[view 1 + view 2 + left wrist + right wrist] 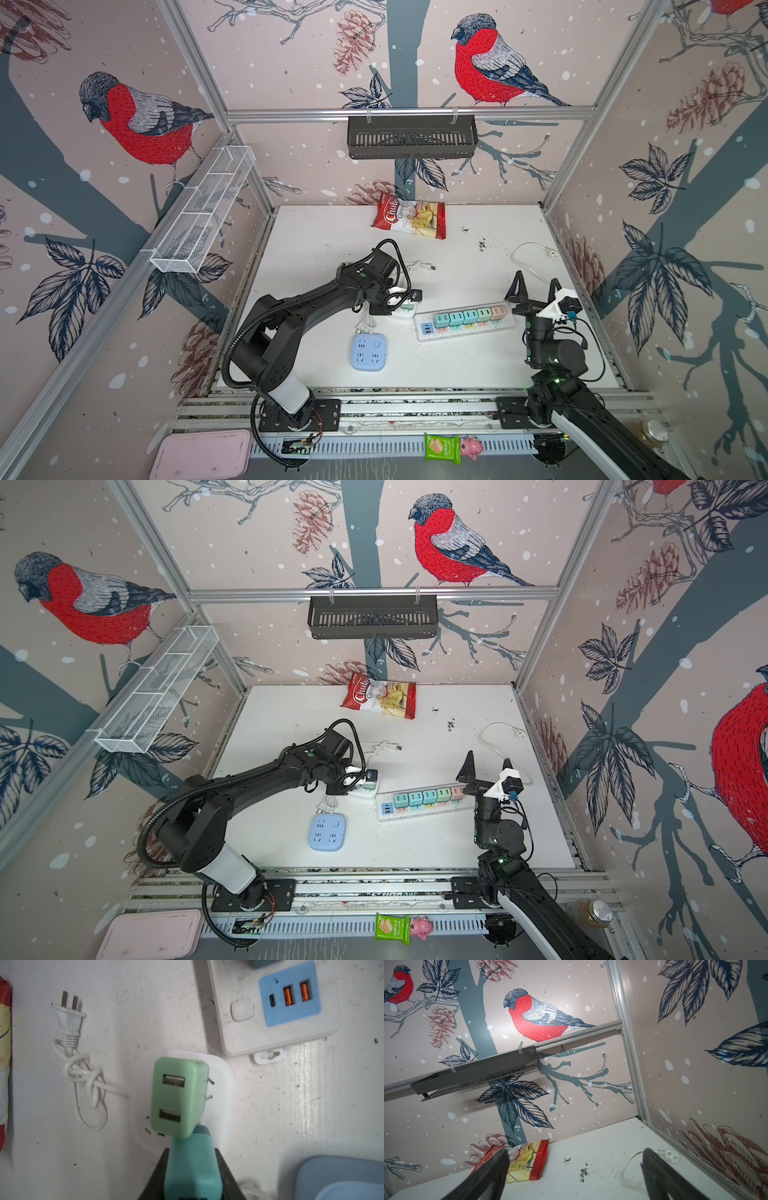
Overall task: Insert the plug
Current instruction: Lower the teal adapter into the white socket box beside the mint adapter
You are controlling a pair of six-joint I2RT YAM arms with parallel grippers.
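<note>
Nearest the left wrist camera, teal plug (193, 1172), partly cut off by the frame, prongs hidden, pinched between the left gripper (191, 1151)'s black fingers (158, 1169), just beside green charger (174, 1097) standing on white socket block (224, 1076), farther off, right gripper (536, 279) spread wide, empty, raised.

The green charger (176, 1097) is standing on the white socket (224, 1076), covering its middle and leaving only edge slots showing beside the teal plug (191, 1167). The strip (457, 332) is lying just beside it, toward the table's (316, 232) right edge. The bag (409, 220) is blocking the far edge; the far-left corner is lying bare.
</note>
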